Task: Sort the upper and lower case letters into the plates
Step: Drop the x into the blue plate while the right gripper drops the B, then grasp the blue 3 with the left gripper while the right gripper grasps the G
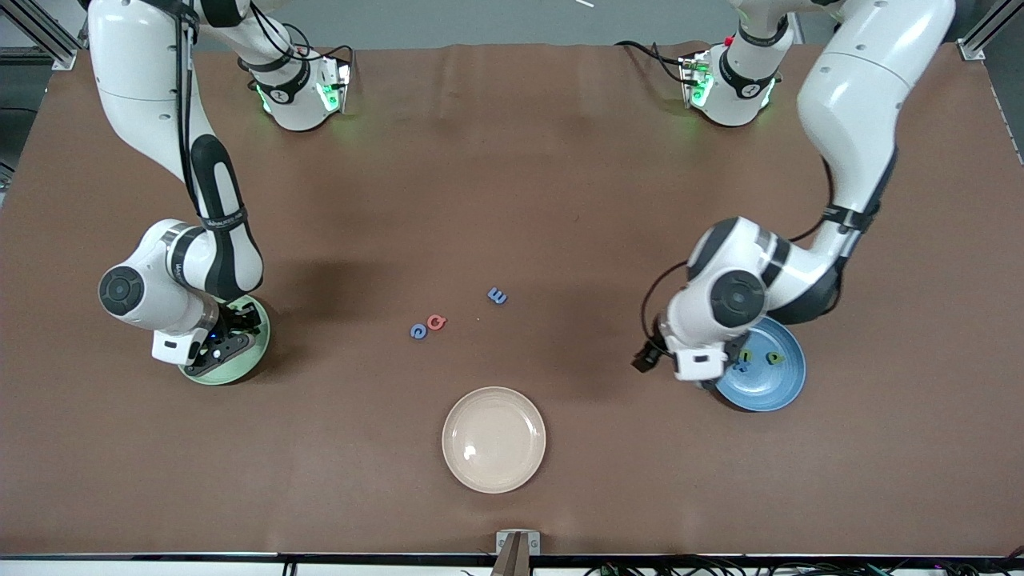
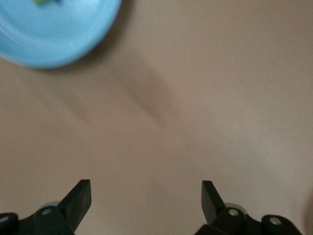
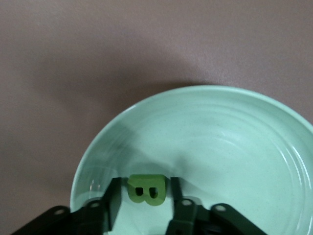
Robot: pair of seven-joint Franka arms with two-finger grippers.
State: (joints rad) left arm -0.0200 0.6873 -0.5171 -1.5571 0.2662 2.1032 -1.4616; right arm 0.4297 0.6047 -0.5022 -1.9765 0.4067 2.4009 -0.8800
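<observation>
A green letter B point(image 3: 146, 188) lies in the pale mint plate point(image 3: 234, 142), which sits toward the right arm's end of the table. My right gripper point(image 3: 145, 196) is low over that plate, open, with a finger a little off each side of the B. My left gripper point(image 2: 146, 196) is wide open and holds nothing. It hangs over bare table beside the blue plate point(image 1: 780, 380). That plate holds two green letters point(image 1: 774, 358) and a blue letter point(image 1: 742, 366). On the table's middle lie a blue letter point(image 1: 497, 296), a red letter point(image 1: 436, 322) and another blue letter point(image 1: 418, 330).
A cream-beige plate point(image 1: 494, 439) sits nearer the front camera than the three loose letters and holds nothing. The brown mat point(image 1: 512, 200) covers the table. Both arm bases point(image 1: 300, 92) stand along the table's edge farthest from the front camera.
</observation>
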